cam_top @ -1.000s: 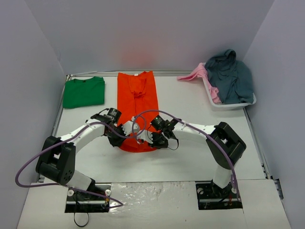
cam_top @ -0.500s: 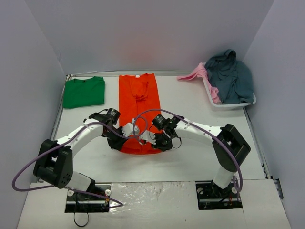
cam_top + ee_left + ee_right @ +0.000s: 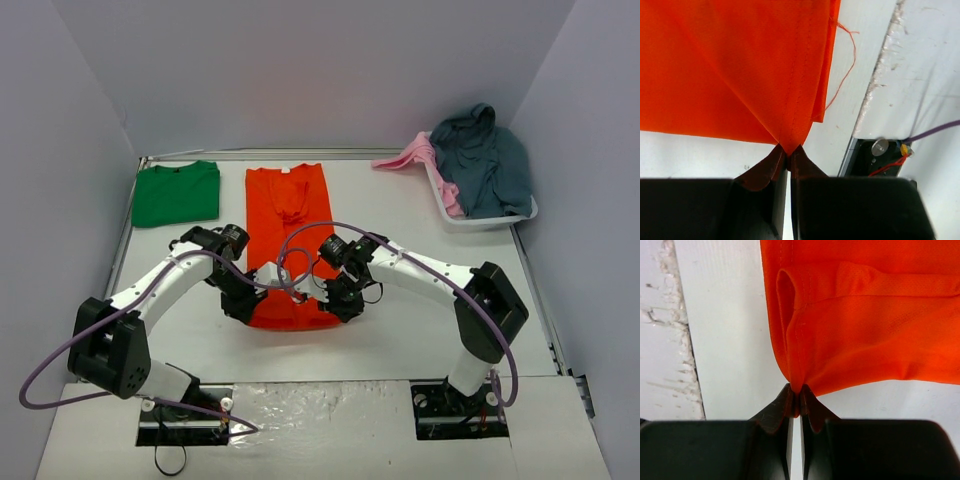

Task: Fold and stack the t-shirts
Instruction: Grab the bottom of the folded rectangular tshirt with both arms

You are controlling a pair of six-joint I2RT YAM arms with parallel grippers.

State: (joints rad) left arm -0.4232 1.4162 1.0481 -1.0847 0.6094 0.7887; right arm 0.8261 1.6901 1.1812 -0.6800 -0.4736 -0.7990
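The orange t-shirt [image 3: 290, 225] lies lengthwise in the middle of the table, folded into a narrow strip. My left gripper [image 3: 250, 308] is shut on its near left corner, and in the left wrist view the orange t-shirt [image 3: 740, 70] tapers to a point between the jaws of the left gripper [image 3: 788, 150]. My right gripper [image 3: 336, 306] is shut on the near right corner; the right wrist view shows the hem of the orange t-shirt [image 3: 865, 340] bunched in the right gripper [image 3: 796, 390]. The green t-shirt [image 3: 177, 193] lies folded at the back left.
A white bin [image 3: 480, 215] at the back right holds a dark teal garment [image 3: 485, 160] and pink cloth [image 3: 410, 155] hanging over its rim. A metal rail [image 3: 125, 235] runs along the table's left edge. Purple cables [image 3: 300, 245] loop over both arms.
Both grippers have moved toward the near edge, still gripping the corners. The orange t-shirt has slid a little nearer with them and lies more stretched out.
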